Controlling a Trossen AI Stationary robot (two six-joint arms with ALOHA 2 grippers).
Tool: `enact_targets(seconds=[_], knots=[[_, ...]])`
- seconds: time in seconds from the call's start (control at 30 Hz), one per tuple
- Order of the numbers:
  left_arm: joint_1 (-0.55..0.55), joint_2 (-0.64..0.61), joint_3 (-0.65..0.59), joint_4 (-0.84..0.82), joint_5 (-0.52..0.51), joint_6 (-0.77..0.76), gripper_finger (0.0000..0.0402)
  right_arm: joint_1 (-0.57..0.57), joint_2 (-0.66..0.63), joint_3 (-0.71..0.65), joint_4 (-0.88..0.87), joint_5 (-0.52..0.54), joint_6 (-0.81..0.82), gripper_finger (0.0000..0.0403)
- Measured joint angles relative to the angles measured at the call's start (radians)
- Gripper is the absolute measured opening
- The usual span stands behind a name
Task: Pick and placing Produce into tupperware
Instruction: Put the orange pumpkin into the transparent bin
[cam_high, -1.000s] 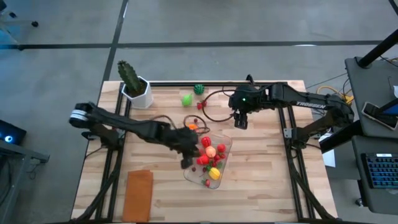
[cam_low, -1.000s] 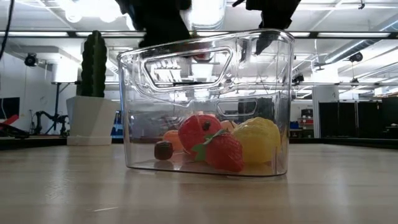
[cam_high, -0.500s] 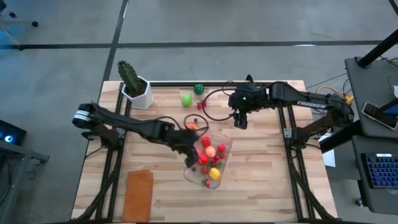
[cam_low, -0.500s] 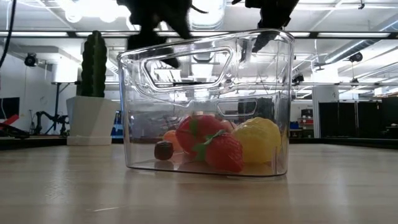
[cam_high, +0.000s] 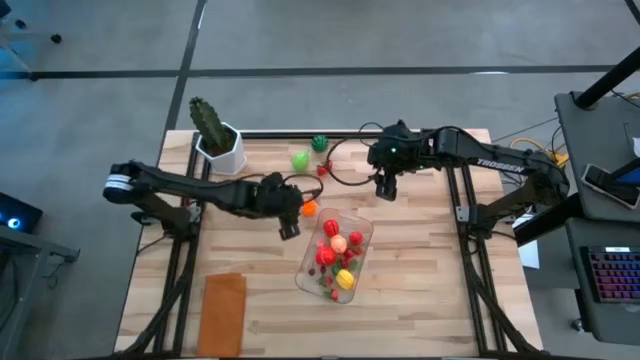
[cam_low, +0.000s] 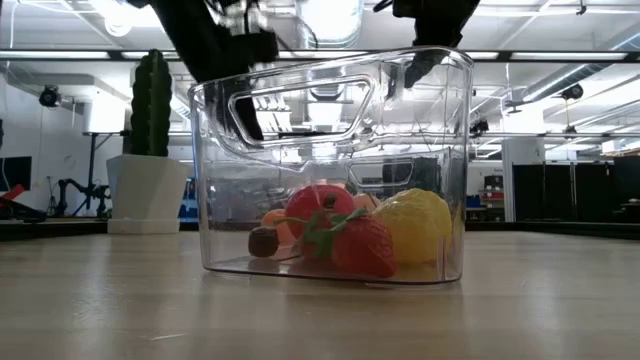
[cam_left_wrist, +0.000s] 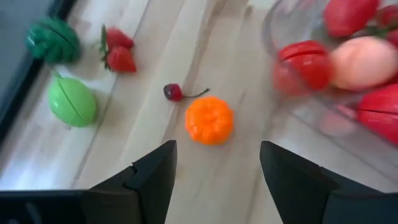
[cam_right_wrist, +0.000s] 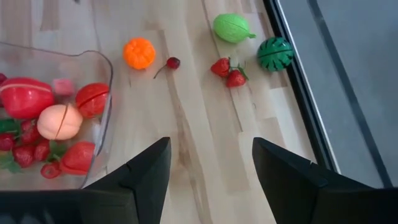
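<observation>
The clear tupperware (cam_high: 336, 256) stands on the wooden table near its middle, with several red, peach and yellow produce pieces in it. To its far left an orange piece (cam_high: 308, 208), a cherry (cam_left_wrist: 174, 92), two strawberries (cam_right_wrist: 228, 71), a light green piece (cam_high: 300, 159) and a dark green piece (cam_high: 320, 143) lie on the wood. My left gripper (cam_high: 295, 218) hovers open just left of the orange piece (cam_left_wrist: 209, 120), holding nothing. My right gripper (cam_high: 385, 190) hangs open above the table beyond the tupperware's far right corner, holding nothing.
A cactus in a white pot (cam_high: 215, 135) stands at the far left corner. A flat orange-brown rectangle (cam_high: 225, 310) lies near the front left. A dark cable loop (cam_high: 345, 172) hangs from each arm above the table. Bare wood shows right of the tupperware.
My left gripper has opened above the tupperware's left edge. It has then drawn away toward the table's far left, turning toward the loose orange piece. The red produce inside the tupperware has shifted a little. The right arm has moved slightly.
</observation>
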Motion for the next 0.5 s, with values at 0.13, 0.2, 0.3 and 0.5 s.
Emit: enact_targets(seconds=[0.13, 0.2, 0.3, 0.5], knots=[[0.068, 0.039, -0.046, 0.079, 0.038, 0.004, 0.0220, -0.019, 0.000, 0.000, -0.001, 0.000, 0.027, 0.0219], [0.089, 0.055, -0.051, 0.097, 0.044, 0.004, 0.0227, -0.027, 0.000, 0.000, 0.000, 0.000, 0.037, 0.0219], [0.111, 0.086, -0.051, 0.133, 0.073, 0.038, 0.0240, -0.039, 0.000, 0.000, 0.000, 0.002, 0.039, 0.0219], [0.116, 0.161, -0.049, 0.201, 0.193, 0.153, 0.0251, -0.067, 0.000, 0.000, 0.004, 0.026, 0.066, 0.0219]])
